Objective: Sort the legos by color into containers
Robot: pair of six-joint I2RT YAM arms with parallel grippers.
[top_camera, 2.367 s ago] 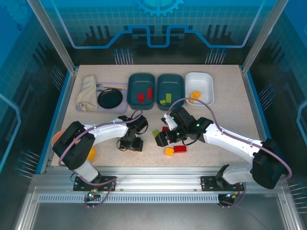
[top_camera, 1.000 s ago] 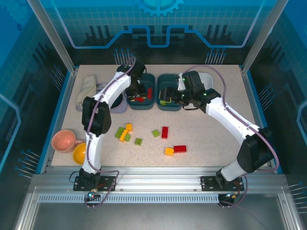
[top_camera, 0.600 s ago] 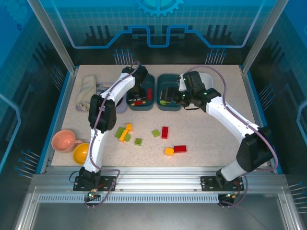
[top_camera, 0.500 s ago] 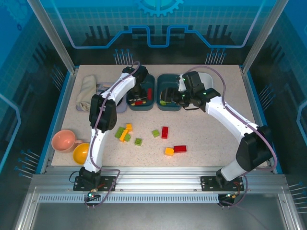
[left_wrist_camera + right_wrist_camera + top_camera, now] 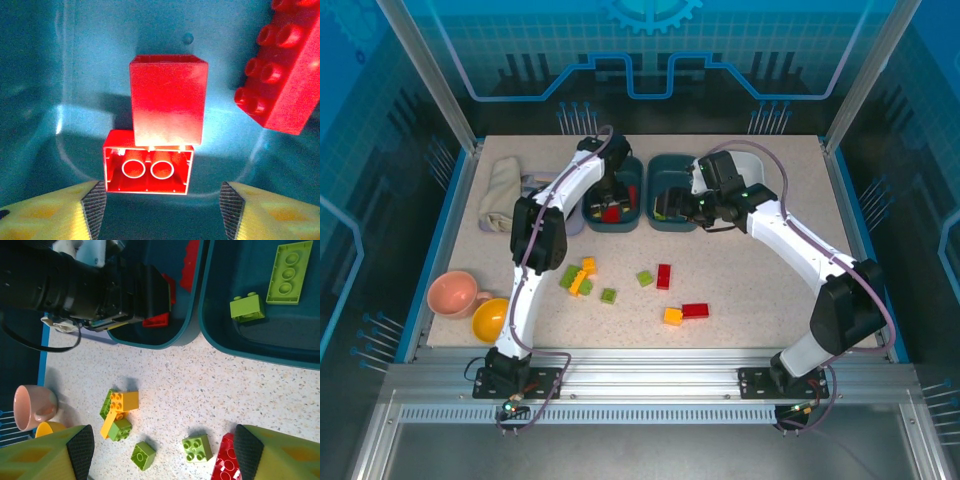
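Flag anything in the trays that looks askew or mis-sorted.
Only a small oddity: in the left teal tray, one red brick lies tipped on its side, its hollow underside facing the left wrist camera, and a second red brick touches it. Colours look right: reds there, green bricks in the neighbouring teal tray.

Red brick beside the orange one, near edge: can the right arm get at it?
Probably yes: the red brick lies on open table, nothing over it, orange brick at one end; the right gripper is open.
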